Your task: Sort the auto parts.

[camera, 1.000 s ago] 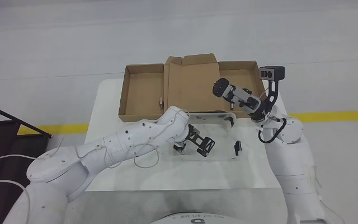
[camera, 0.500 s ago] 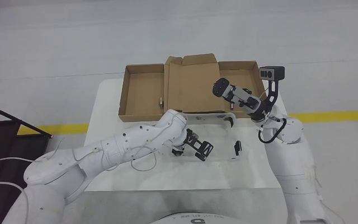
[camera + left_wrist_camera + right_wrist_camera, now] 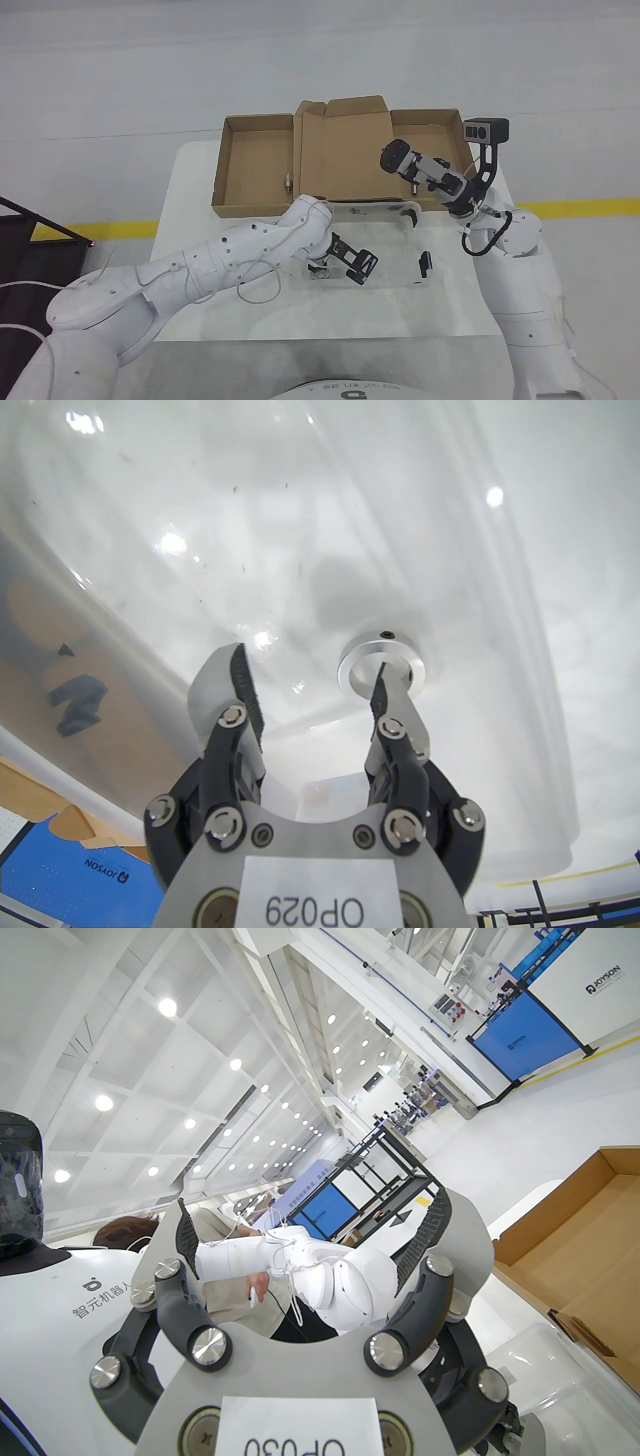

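Top: your left gripper (image 3: 355, 263) is low in the clear tray (image 3: 405, 209). Box (image 3: 250, 170) wall at 12 o'clock, black part (image 3: 424, 264) at 3, open table at 6. Right gripper (image 3: 395, 157) is raised over the box.
Left wrist: fingers (image 3: 245, 680) spread, one tip over the ring (image 3: 395, 645) hole on the tray floor.
Right wrist: fingers (image 3: 185, 1228) spread, empty.
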Motion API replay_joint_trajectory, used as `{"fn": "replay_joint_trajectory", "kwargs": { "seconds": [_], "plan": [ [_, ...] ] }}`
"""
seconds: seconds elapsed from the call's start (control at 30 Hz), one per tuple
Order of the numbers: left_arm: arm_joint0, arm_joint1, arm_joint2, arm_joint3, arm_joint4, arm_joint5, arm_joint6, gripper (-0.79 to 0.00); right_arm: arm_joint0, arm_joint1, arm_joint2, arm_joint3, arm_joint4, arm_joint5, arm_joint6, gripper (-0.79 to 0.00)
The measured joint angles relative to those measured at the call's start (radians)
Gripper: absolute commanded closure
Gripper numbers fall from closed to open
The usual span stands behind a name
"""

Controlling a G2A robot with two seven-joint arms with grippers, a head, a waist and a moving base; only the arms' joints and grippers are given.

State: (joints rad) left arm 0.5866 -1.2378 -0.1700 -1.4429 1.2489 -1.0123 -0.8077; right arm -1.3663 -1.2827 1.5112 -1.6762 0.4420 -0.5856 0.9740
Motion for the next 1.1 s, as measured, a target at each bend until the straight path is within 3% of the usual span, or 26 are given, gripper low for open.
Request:
{"fn": "replay_joint_trajectory", "kwargs": {
  "seconds": [0.3,0.43,0.47,0.5,0.53,0.8,1.1],
  "plan": [
    [0.024,-0.036,0.0,0.055,0.011,0.0,0.0,-0.431,0.0,0.0,0.0,0.0,0.0,0.0,0.0,-0.785],
    [0.031,-0.051,0.0,0.08,0.016,0.0,0.0,-0.36,0.0,0.0,0.0,0.0,0.0,0.0,0.0,-0.785],
    [0.031,-0.055,0.0,0.085,0.016,0.0,0.0,-0.311,0.0,0.0,0.0,0.0,0.0,0.0,0.0,-0.785],
    [0.031,-0.058,0.0,0.089,0.016,0.0,0.0,-0.099,0.0,0.0,0.0,0.0,0.0,0.0,0.0,-0.785],
    [0.03,-0.062,0.0,0.095,0.013,0.0,0.0,0.0,0.0,0.0,0.0,0.0,0.0,0.0,0.0,-0.785],
    [0.001,-0.068,0.0,0.096,-0.032,0.0,0.0,0.0,0.0,0.0,0.0,0.0,0.0,0.0,0.0,-0.785],
    [-0.047,-0.017,-0.01,0.02,-0.076,0.0,0.0,0.0,0.0,0.0,0.0,0.0,0.0,0.0,0.0,-0.785]
  ]
}}
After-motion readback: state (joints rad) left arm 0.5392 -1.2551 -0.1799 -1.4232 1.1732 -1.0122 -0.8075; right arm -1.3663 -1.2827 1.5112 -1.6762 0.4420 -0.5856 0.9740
